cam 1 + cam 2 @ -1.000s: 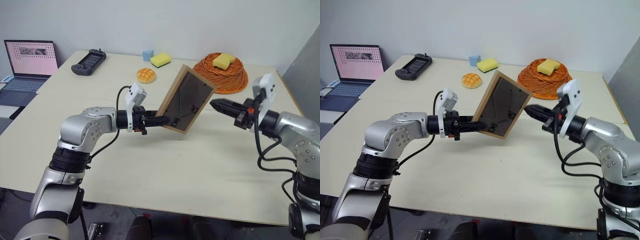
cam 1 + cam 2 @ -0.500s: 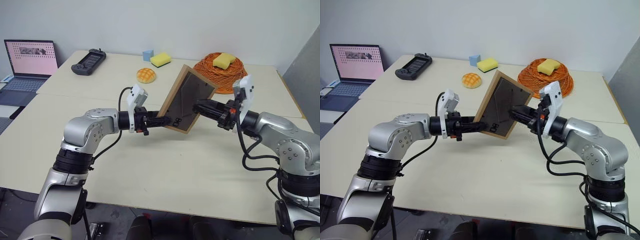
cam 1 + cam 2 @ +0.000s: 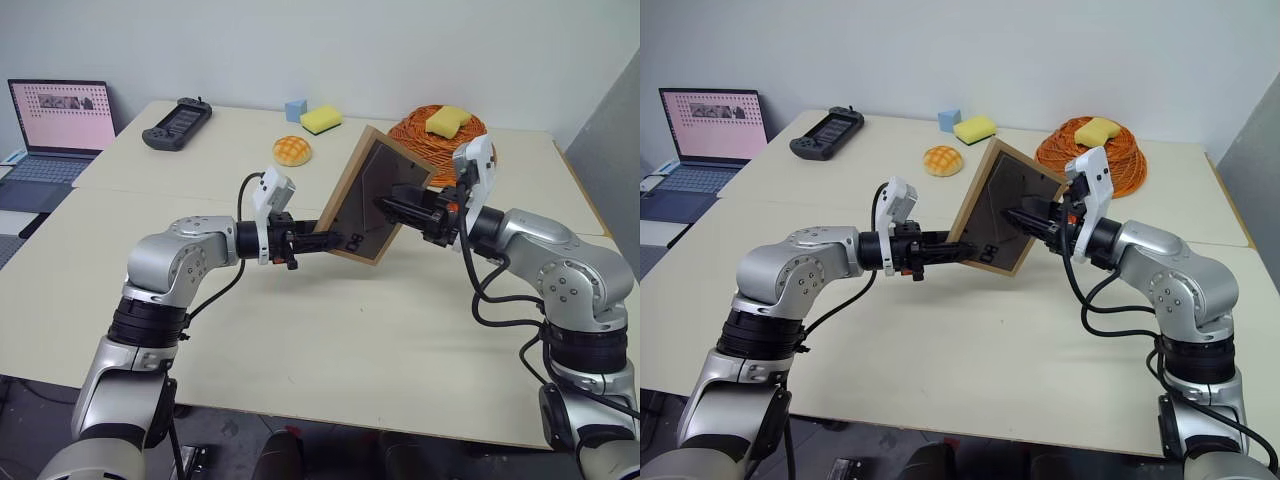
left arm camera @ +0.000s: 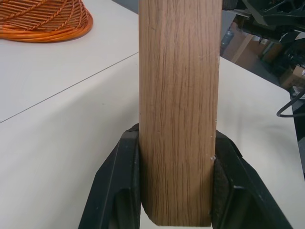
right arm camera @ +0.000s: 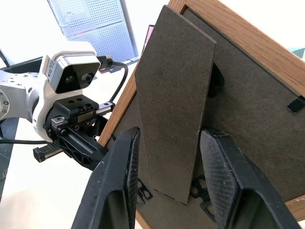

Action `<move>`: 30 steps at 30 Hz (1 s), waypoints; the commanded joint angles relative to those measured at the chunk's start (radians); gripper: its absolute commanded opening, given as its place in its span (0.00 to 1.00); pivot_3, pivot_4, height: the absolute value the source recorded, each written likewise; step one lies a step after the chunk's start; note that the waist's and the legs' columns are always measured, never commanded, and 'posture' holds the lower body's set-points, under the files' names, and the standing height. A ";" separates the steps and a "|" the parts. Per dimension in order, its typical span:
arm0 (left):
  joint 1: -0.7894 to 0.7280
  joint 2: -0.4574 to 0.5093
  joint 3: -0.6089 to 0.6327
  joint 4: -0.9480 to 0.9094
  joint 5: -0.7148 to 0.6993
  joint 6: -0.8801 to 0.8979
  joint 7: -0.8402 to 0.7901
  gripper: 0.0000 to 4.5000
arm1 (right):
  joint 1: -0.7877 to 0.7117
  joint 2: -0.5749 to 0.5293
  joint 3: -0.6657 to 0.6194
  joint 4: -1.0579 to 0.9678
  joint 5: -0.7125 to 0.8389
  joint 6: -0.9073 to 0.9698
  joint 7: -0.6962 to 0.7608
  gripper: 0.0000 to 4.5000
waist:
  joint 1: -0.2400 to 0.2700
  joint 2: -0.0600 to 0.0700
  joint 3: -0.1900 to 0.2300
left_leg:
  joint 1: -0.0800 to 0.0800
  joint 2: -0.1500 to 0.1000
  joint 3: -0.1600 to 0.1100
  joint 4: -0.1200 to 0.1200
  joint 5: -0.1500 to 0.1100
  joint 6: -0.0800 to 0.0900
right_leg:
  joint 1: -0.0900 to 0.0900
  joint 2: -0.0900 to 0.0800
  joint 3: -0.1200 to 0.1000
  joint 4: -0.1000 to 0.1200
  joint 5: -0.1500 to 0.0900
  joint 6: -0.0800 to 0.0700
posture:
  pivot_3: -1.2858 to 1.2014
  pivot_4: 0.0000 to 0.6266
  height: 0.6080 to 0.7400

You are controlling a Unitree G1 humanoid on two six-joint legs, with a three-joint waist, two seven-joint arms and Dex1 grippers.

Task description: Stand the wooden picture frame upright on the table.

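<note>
One wooden picture frame hangs tilted above the counter, dark back facing the robot. The left gripper has its jaws clamped on the frame's lower edge. The right gripper has jaws apart, straddling the fold-out stand. Two yellow sponges, one basket.
</note>
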 commanded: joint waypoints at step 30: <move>-0.114 -0.055 0.107 0.028 -0.045 0.092 0.025 0.29 | 0.168 -0.120 0.040 -0.030 -0.109 -0.096 0.024 0.44 | 0.000 0.000 0.000 | 0.000 0.000 0.000 0.000 0.000 0.000 | 0.000 0.000 0.000 0.000 0.000 0.000 | 0.52 0.24 1.00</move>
